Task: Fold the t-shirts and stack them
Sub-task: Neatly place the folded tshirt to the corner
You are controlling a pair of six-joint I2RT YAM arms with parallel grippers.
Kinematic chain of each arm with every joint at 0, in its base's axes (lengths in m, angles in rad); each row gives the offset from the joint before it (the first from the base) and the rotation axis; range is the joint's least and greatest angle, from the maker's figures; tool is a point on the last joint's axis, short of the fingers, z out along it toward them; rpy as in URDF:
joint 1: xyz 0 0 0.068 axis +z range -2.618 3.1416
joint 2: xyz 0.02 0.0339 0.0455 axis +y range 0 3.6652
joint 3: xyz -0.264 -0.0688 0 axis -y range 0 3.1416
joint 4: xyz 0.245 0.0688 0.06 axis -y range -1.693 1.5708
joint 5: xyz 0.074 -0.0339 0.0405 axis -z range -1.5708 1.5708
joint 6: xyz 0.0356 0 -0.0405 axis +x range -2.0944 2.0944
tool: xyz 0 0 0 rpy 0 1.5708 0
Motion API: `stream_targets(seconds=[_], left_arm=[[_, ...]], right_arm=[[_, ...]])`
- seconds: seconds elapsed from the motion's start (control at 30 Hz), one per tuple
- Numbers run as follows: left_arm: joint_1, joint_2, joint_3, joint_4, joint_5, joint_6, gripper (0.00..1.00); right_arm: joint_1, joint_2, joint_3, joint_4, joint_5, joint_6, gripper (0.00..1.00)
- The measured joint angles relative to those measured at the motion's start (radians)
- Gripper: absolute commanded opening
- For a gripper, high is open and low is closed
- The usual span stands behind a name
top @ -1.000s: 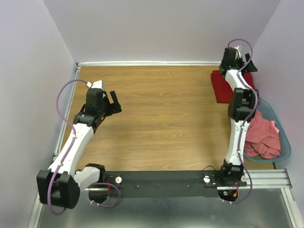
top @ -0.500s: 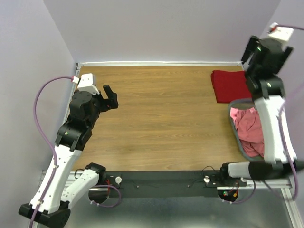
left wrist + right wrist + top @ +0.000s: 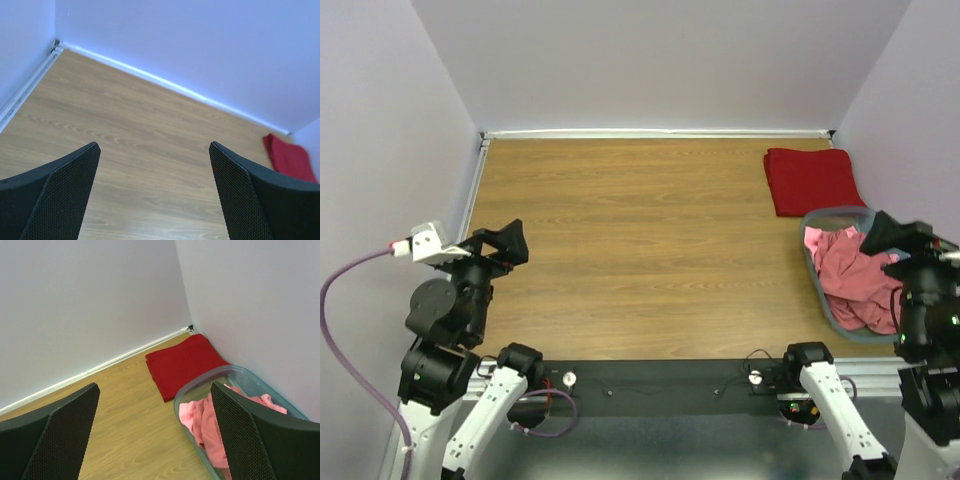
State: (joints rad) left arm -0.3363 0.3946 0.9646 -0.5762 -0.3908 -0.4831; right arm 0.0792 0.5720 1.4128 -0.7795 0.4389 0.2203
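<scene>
Quick rundown of where things sit. The dark red t-shirt [image 3: 810,180] is folded into a neat rectangle. It lies flat on the bench [image 3: 640,250] in the far right corner, close to both walls. Just on the near side of it is the grey-blue basket [image 3: 817,275] — its far rim either touches or slightly overlaps the red shirt's near edge, hard to say which from above. The pink t-shirts [image 3: 850,275] are crumpled in a heap inside the basket, none of them folded, and I can't tell how many there are.

The left pincer [image 3: 154,146] is wide open with nothing in it. It's held up above the near left part of the bench, and its camera looks across the bare wood to the far wall. The red shirt just shows at the right edge of that wrist view.

The right pincer [image 3: 154,385] is the same deal — jaws spread wide, empty, up in the air by the near right corner next to the basket. Its camera takes in the basket and the red shirt beyond it. Neither pincer touches any cloth.
</scene>
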Motion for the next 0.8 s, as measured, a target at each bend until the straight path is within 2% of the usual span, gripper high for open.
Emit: stream_targets(seconds=[0.1,0.23,0.8], left_arm=[[0.0,-0.067,0.001,-0.002,-0.004,-0.018,0.99],[0.0,-0.109,0.002,-0.013,-0.017,-0.036,0.99],[0.0,-0.185,0.064,-0.086,-0.05,-0.064,0.99]], right_arm=[[0.0,-0.105,-0.018,-0.04,-0.024,0.005,1.0],[0.0,-0.16,-0.029,-0.071,-0.045,0.0,1.0],[0.0,-0.24,-0.087,-0.135,-0.115,-0.059,1.0]])
